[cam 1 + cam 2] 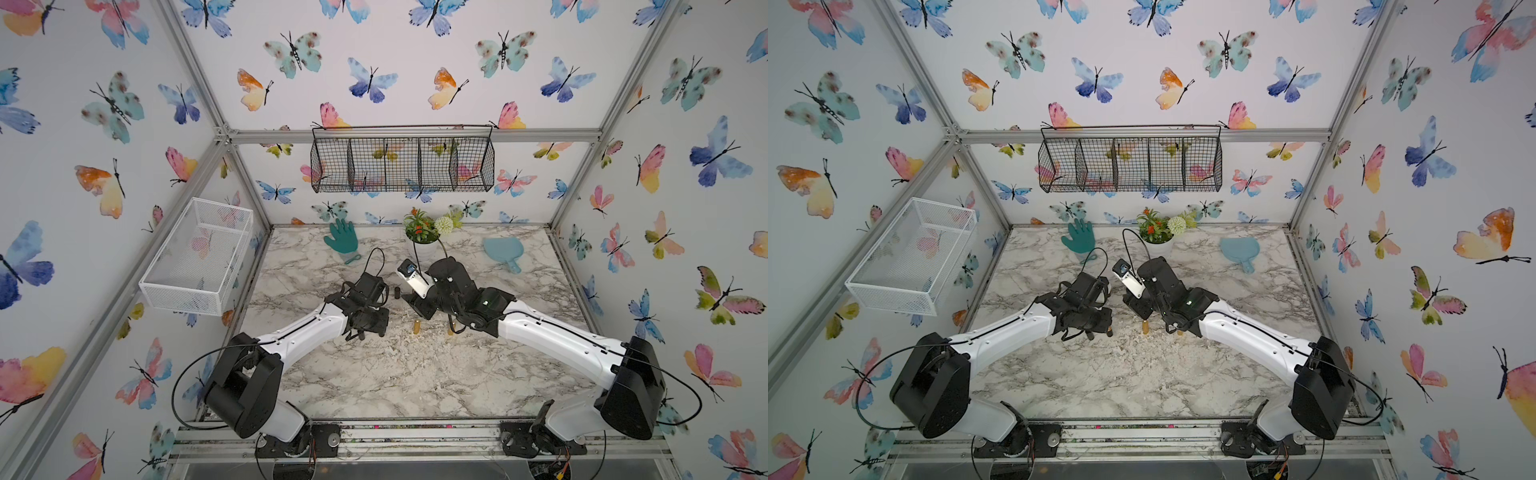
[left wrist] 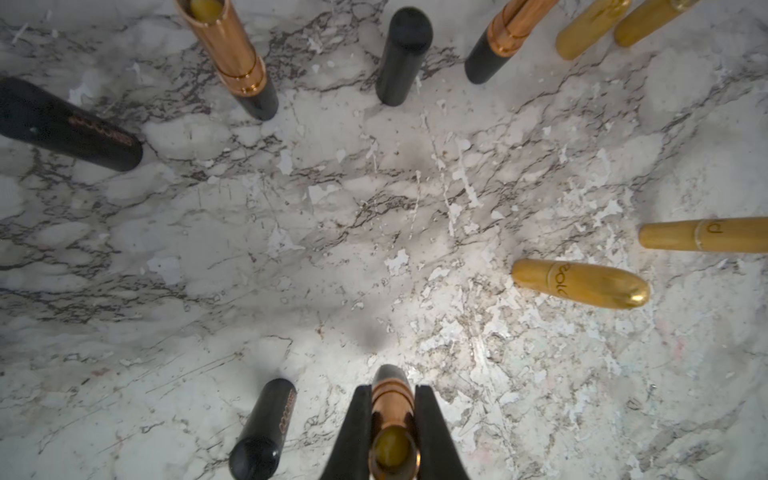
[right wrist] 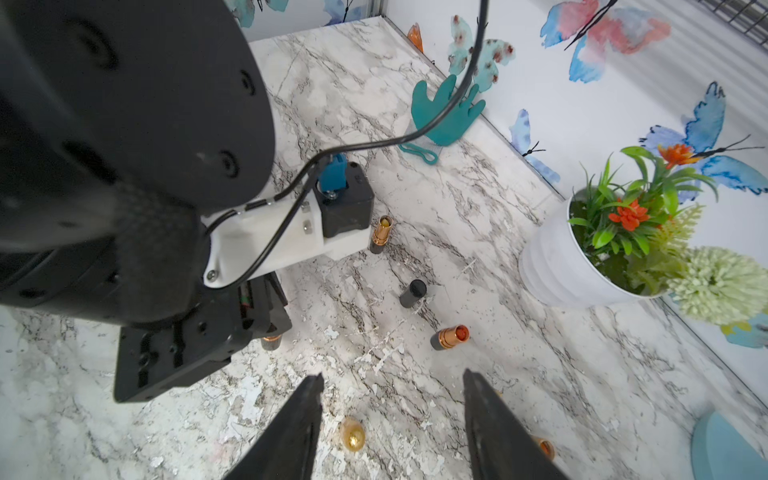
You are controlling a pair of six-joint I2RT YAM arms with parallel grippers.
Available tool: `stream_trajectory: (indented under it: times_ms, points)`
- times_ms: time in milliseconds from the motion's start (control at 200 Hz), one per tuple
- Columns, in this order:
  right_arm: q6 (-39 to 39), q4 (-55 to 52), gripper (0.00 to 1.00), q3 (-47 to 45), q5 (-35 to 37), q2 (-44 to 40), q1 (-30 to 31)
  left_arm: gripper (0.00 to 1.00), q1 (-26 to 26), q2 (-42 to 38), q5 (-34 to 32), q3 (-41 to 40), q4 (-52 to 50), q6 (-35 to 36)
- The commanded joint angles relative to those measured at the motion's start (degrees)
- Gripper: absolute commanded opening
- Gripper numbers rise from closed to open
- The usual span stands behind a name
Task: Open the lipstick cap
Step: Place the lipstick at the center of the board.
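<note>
Copper-sleeved and black at the base, the held lipstick (image 2: pixel 392 409) stands with its cap off and its olive-yellow bullet bare. It is pinched between the fingers of the left gripper (image 2: pixel 392 388) over the middle of the marble tabletop (image 2: pixel 374 208).

The left wrist view shows three capless tubes. Besides the held one, a second open lipstick (image 2: pixel 232 58) and a third open lipstick (image 2: pixel 505 41) stand free, well apart from it.

Three black caps stand alone:
- the nearest black cap (image 2: pixel 262 428), just beside the held lipstick
- a lettered black cap (image 2: pixel 66 124)
- a plain black cap (image 2: pixel 401 56), between the two free open tubes

Gold lipsticks (image 2: pixel 582 282) number four, all closed. Two stand near each other, and two stand side by side farther off.

The right gripper (image 3: pixel 392 374) hangs above the tabletop near the left one. Its jaws are spread wide with nothing between them, and one gold tube (image 3: pixel 353 434) stands on the marble below the gap.

Along the far edge are one teal glove (image 1: pixel 341 239), one potted plant (image 1: pixel 422 230) and one pale blue paddle (image 1: pixel 503 249).
</note>
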Motion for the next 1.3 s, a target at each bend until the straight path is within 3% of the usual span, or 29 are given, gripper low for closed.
stream_trajectory:
  times_ms: [0, 410, 856, 1076, 1296]
  points:
    - [0.9, -0.3, 0.57, -0.7, 1.1, 0.5, 0.3, 0.17, -0.2, 0.1, -3.1, -1.3, 2.3, 1.0]
    - [1.0, 0.5, 0.56, -1.5, 1.1, 1.5, 0.4, 0.19, -1.8, 2.1, -4.3, -2.5, 3.6, 0.3]
    - [1.7, 0.9, 0.56, -2.5, 1.5, 1.1, 0.3, 0.38, -2.9, 1.9, -5.9, -1.3, 0.9, -0.4]
    - [2.2, -0.6, 0.55, -2.0, 4.9, -1.2, 0.3, 0.59, -2.9, -0.7, -5.3, 6.2, -3.8, 0.8]
    - [5.2, -0.4, 0.54, -3.7, 8.5, -8.2, 0.3, 0.62, -3.2, 5.0, 1.8, 19.1, -12.2, 4.6]
